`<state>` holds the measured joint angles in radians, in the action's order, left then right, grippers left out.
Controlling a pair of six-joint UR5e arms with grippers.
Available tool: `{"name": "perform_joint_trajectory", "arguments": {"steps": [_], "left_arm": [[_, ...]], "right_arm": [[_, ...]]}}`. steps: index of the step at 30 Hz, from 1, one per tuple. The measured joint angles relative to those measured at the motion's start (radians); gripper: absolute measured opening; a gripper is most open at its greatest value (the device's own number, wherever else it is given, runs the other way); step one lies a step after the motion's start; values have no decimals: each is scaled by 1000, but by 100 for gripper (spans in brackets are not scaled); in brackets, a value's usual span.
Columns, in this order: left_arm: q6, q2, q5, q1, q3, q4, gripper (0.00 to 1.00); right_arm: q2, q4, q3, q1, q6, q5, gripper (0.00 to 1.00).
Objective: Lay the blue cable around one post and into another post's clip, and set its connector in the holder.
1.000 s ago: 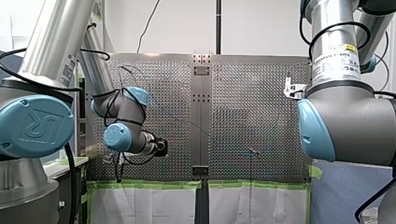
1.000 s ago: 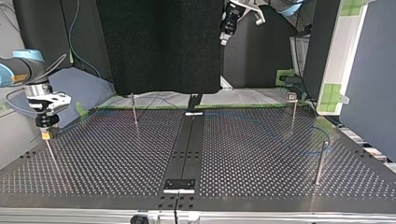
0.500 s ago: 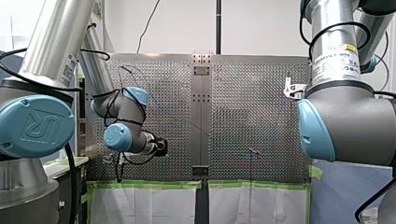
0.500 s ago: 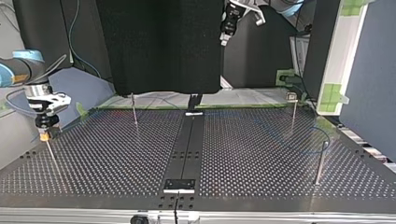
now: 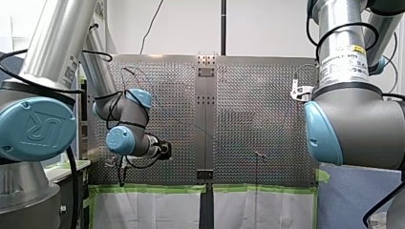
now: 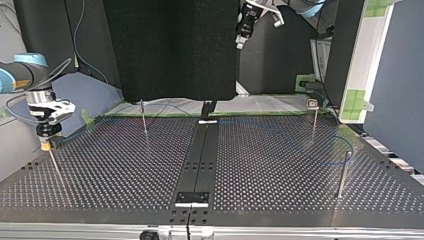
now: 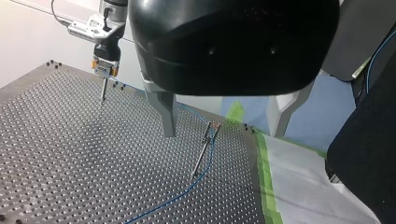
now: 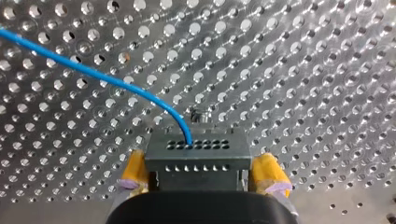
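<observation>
Blue cable (image 8: 116,81): one length, leaving the grey connector (image 8: 196,149) and curving away ahead of the right claw (image 8: 200,161). The connector sits between that claw's yellow pads (image 8: 268,172), which are clamped on its two sides. Holder hidden beneath.

Hazard, judged: if the connector is let go half-seated, the cable's spring could tip or drag it out.

Left claw (image 7: 224,133): fingers apart, empty. The cable passes the clip post (image 7: 204,151) just ahead of it.
</observation>
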<state>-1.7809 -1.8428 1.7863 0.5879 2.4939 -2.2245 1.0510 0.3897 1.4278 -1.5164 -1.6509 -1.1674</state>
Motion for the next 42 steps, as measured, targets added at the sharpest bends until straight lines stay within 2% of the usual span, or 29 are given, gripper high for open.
{"name": "perform_joint_trajectory", "arguments": {"steps": [18,37,42], "left_arm": [[12,0,21,0,1,-4,95],[17,0,24,0,1,-5,95],[17,0,26,-1,1,-3,95]], "right_arm": [[0,-4,0,0,2,-16,99],[0,-8,0,0,2,-47,99],[0,-9,0,0,2,-68,99]]}}
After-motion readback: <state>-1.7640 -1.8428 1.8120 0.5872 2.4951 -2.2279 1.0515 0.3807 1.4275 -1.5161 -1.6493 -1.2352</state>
